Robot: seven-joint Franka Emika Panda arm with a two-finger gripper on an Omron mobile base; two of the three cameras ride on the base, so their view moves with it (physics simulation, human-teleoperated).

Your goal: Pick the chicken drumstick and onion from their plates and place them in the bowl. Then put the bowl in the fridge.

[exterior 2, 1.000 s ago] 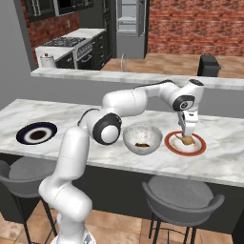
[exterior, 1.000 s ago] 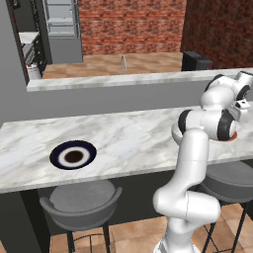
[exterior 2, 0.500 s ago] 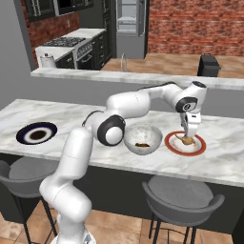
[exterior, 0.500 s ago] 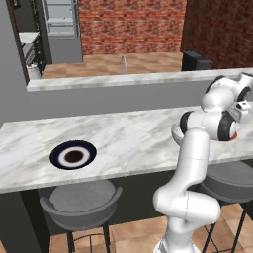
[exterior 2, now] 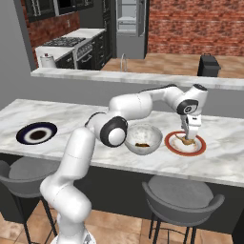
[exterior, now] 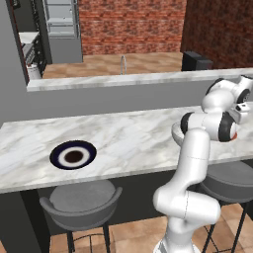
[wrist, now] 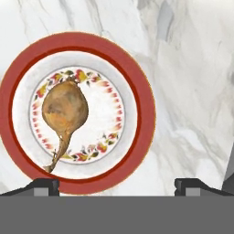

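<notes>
On the counter [exterior 2: 224,138], the bowl [exterior 2: 143,139] is being taken as landmark. Just to its right in the right base view, a plate [exterior 2: 202,147] is lying, with the onion [wrist: 65,109] resting on it. The drumstick [exterior 2: 140,144] is sitting inside the bowl. Well to the bowl's left, a second plate [exterior 2: 36,133] is lying. Far behind the bowl, the fridge [exterior 2: 128,26] is standing.

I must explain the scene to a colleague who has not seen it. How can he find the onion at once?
Look along the marble counter to the white bowl near its middle. Just to the right of the bowl lies a plate with a red rim, and the onion rests on it, under the open fingers. It is a round tan bulb with a thin tail; the other plate, dark blue, is bare.
</notes>
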